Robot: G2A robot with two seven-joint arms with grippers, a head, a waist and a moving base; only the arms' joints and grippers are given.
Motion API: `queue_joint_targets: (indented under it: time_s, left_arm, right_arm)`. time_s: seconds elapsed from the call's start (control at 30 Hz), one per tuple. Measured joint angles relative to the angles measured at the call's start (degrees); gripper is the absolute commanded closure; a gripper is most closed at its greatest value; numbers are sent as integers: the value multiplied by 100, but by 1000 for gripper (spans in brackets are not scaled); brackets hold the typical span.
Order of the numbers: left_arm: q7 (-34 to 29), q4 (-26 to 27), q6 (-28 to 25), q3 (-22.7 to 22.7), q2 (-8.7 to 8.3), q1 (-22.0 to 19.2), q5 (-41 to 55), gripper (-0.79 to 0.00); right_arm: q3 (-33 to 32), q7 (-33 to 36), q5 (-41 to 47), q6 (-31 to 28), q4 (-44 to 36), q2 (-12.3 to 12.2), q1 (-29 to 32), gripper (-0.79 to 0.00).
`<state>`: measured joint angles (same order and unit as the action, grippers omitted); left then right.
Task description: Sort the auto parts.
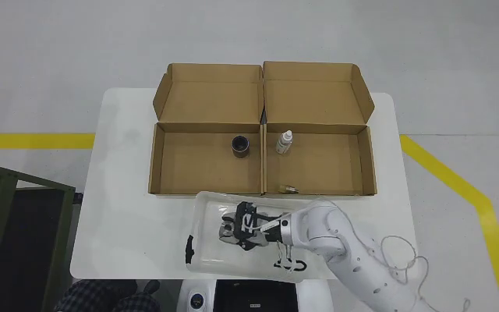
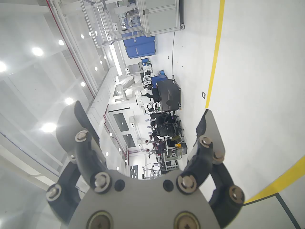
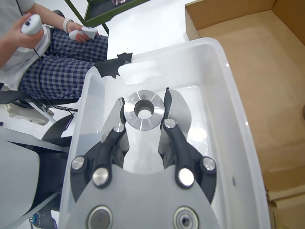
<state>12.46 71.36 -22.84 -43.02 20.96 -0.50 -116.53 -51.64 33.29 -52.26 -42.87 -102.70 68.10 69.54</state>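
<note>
A round metal ring with a centre hole point(image 3: 144, 110) sits between the fingers of my right gripper point(image 3: 144, 106), which is shut on it inside the clear plastic bin point(image 3: 221, 55). From above, the right gripper point(image 1: 231, 228) is over the bin point(image 1: 204, 199) at the table's front. A black cylindrical part point(image 1: 241, 145) lies in the left cardboard box point(image 1: 156, 160). A small white bottle point(image 1: 284, 141) and a small metal part point(image 1: 290, 188) lie in the right box point(image 1: 368, 160). My left gripper point(image 2: 143, 117) is open with nothing between its fingers, pointing out at the room.
Black tape point(image 3: 114, 66) marks the bin's left end. The two boxes stand side by side behind the bin, lids folded back. A seated person point(image 3: 59, 58) holding controllers is beside the table's near edge. A green cart point(image 1: 23, 226) stands left of the table.
</note>
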Motion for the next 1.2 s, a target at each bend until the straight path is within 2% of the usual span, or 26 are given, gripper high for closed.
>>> queue_joint_targets:
  time_s: [0.53, 0.83, 1.2]
  left_arm:
    - [0, 0, 0, 0, 0, 0, 0, -785]
    - [0, 0, 0, 0, 0, 0, 0, -785]
    - [0, 0, 0, 0, 0, 0, 0, -785]
  right_arm:
    - [-1151, 123, 1553, -45, -359, -284, 331, 0]
    - [-1410, 122, 2045, 14, -311, -357, 286, 0]
    - [-1327, -1, 1955, 428, -223, -350, 32, 0]
